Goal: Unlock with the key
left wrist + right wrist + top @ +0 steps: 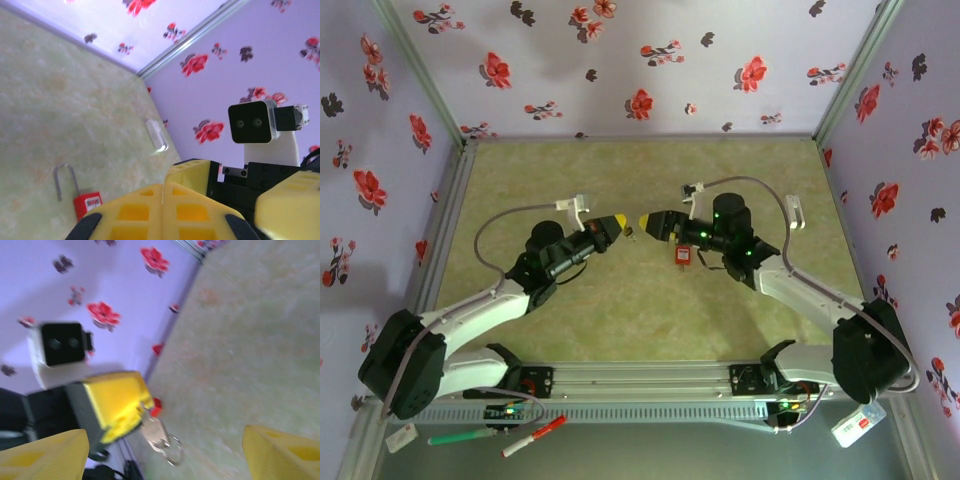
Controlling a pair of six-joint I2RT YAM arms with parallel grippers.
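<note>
**Key gripped, padlock lying on green marbled worktop**

The red padlock (87, 205) lies near the middle of the worktop (620, 320); its white label is too small to read. Lilac walls (620, 60) carry red flowers. The right wrist view shows the left end effector (618, 226) clamped on a silver key (156, 432). The right end effector (647, 222) gapes wide.

Bright, even light falls from above, leaving only faint, soft shadows under the arms (490, 305) on the table (650, 320) and a pale wash on the flowered walls (620, 60). The right wrist picture is smeared by blur (the key (156, 432) looks soft-edged); the left wrist picture is crisper.
</note>
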